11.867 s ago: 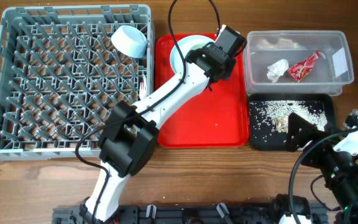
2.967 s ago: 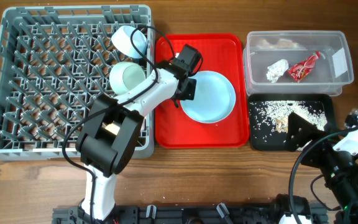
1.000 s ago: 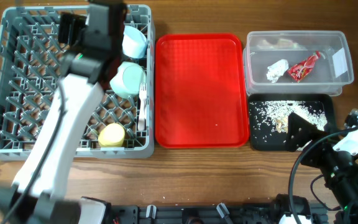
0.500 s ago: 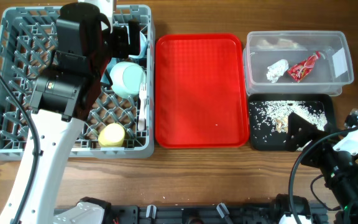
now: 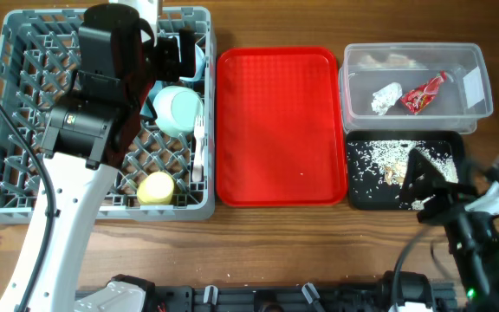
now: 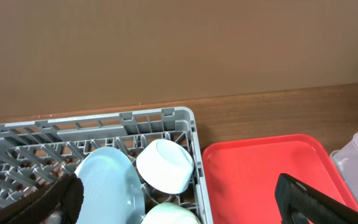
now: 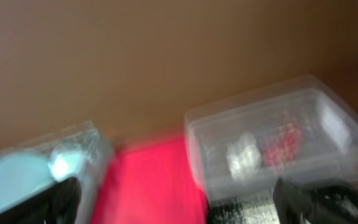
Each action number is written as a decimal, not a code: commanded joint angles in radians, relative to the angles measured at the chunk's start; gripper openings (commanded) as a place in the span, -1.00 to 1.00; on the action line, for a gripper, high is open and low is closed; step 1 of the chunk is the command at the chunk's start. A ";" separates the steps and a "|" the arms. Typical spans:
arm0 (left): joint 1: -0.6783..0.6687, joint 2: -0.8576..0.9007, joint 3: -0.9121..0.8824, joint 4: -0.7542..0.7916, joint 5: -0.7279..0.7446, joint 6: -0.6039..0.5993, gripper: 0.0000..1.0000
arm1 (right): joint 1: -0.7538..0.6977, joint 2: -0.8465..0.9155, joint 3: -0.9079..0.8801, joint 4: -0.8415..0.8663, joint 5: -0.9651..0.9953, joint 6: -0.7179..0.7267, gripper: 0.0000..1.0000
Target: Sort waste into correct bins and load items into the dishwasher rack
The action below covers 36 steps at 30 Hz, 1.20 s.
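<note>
Beneath the left gripper (image 6: pixel 180 200), whose fingers (image 6: pixel 303 198) stood spread wide and empty, the pale blue round plate (image 6: pixel 107 182) leaned on edge among the pegs of the large grey lattice-walled plastic dishwasher rack (image 6: pixel 166 116), just beside a small white bowl (image 6: pixel 165 165). The plate looked stiff, light and smooth, probably slippery, so any regrip belonged on its upper rim. Farther right, the right gripper (image 7: pixel 182 202) hung equally wide and empty over the shallow black rectangular tray (image 5: pixel 362 195).

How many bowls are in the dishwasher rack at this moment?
2. One white bowl lies tipped in the rack's far right corner, beside the plate; a pale bowl sits just nearer the robot. The left arm may hide others.
</note>
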 commanded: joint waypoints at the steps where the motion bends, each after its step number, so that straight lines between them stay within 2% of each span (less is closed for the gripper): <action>1: -0.003 0.004 0.003 0.003 0.012 -0.017 1.00 | 0.081 -0.219 -0.241 0.380 0.040 -0.127 0.99; 6: -0.003 0.004 0.003 0.003 0.012 -0.016 1.00 | 0.083 -0.399 -0.626 0.814 0.032 -0.136 0.99; 9: -0.003 0.004 0.003 0.003 0.012 -0.016 1.00 | 0.084 -0.411 -0.840 1.064 0.032 -0.135 0.99; 10: -0.003 0.003 0.003 0.003 0.012 -0.016 1.00 | 0.085 -0.411 -0.893 1.099 0.032 -0.132 0.99; 12: -0.003 0.004 0.003 0.003 0.012 -0.017 1.00 | 0.093 -0.411 -0.950 1.098 0.033 -0.133 1.00; 15: -0.003 0.003 0.003 0.003 0.012 -0.017 1.00 | 0.097 -0.411 -0.948 0.941 0.035 -0.146 0.99; 17: -0.003 0.003 0.003 0.003 0.012 -0.016 1.00 | 0.097 -0.411 -0.948 0.752 0.036 -0.167 1.00; 18: -0.003 0.004 0.003 0.003 0.012 -0.017 1.00 | 0.097 -0.411 -0.948 0.731 0.031 -0.163 0.99; 36: -0.003 0.004 0.003 0.003 0.012 -0.016 1.00 | 0.097 -0.411 -0.948 0.733 0.014 -0.160 0.99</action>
